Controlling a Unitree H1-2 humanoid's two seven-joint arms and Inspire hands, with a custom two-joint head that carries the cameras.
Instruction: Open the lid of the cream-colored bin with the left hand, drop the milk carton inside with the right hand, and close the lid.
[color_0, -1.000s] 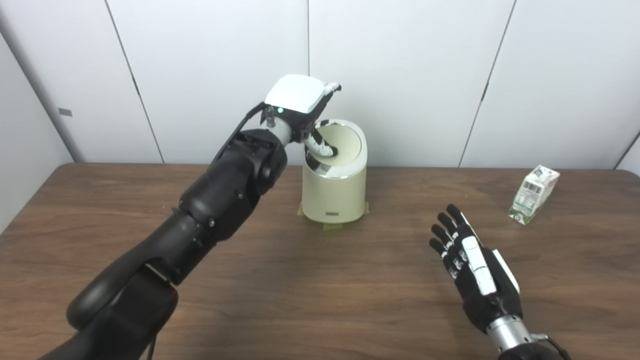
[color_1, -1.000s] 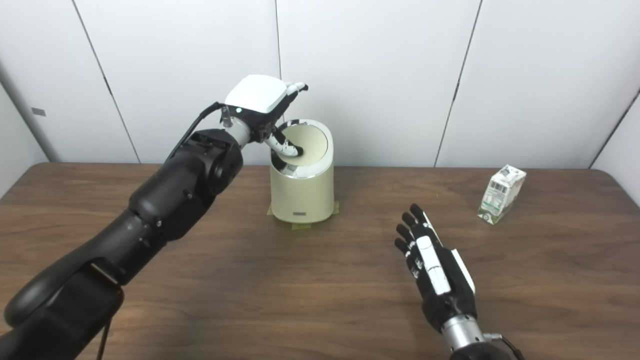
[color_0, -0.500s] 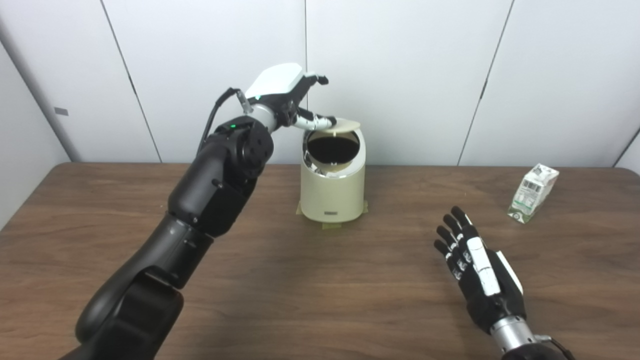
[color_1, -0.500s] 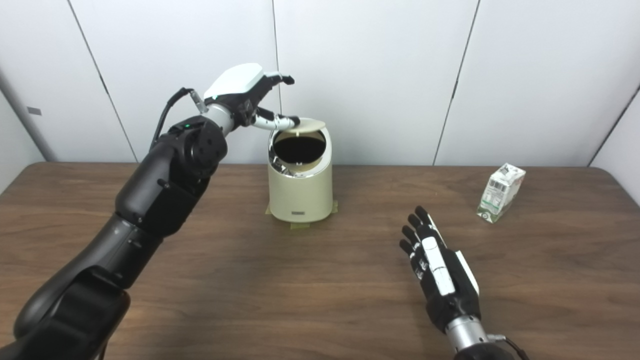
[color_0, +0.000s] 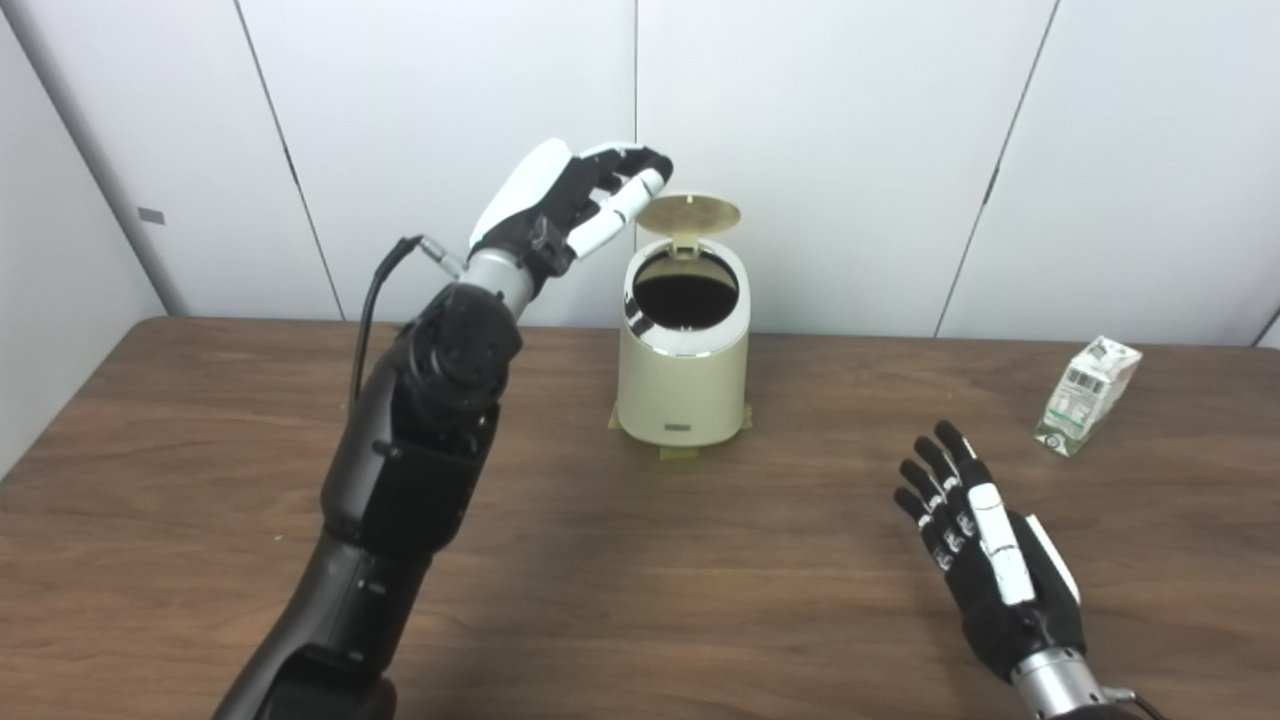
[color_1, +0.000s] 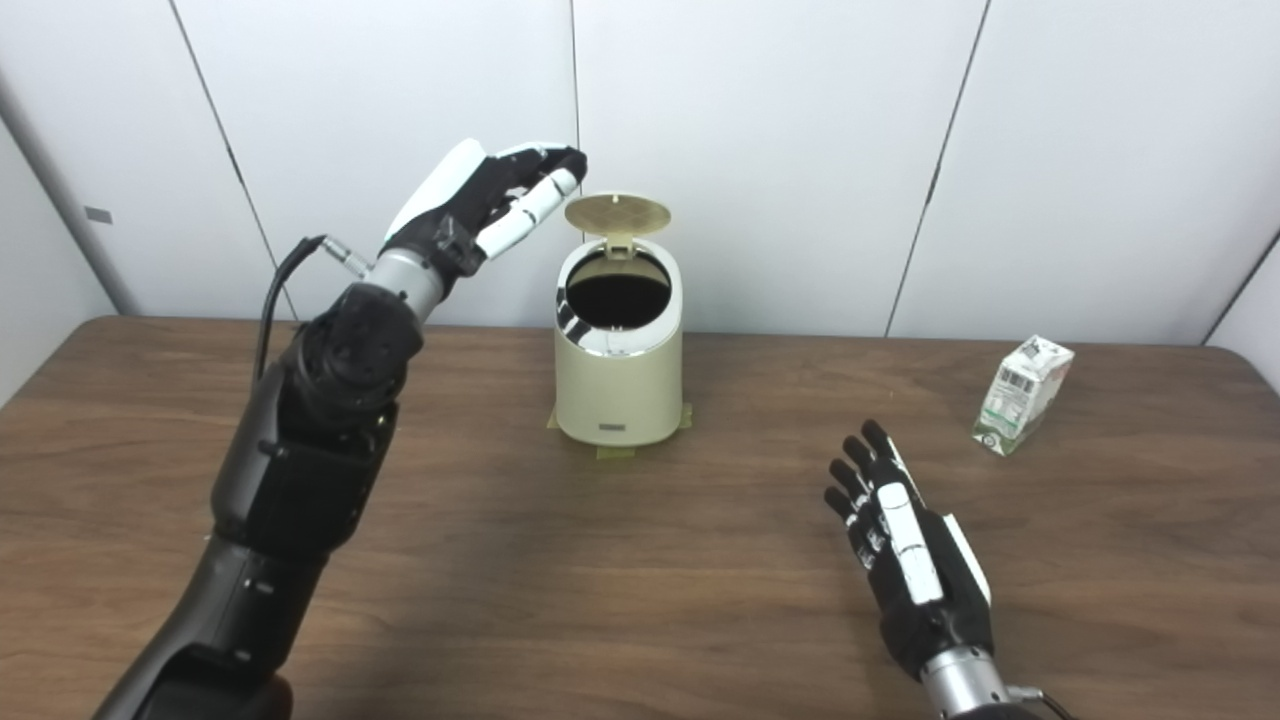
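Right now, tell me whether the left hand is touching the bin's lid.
Cannot tell. In both eye views the left hand's fingertips sit right beside the raised lid's left edge, with neither contact nor gap plainly visible.

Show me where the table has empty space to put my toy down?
Bare wood lies between the cream bin and the right hand, and along the front edge between both arms. The milk carton is off to the right, and the left hand hovers beside the open lid.

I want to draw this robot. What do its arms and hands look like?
Both arms are chunky matte black. The left hand has a white back and black-and-white fingers, a silver wrist and a black cable. The right hand is black with white strips and a silver wrist.
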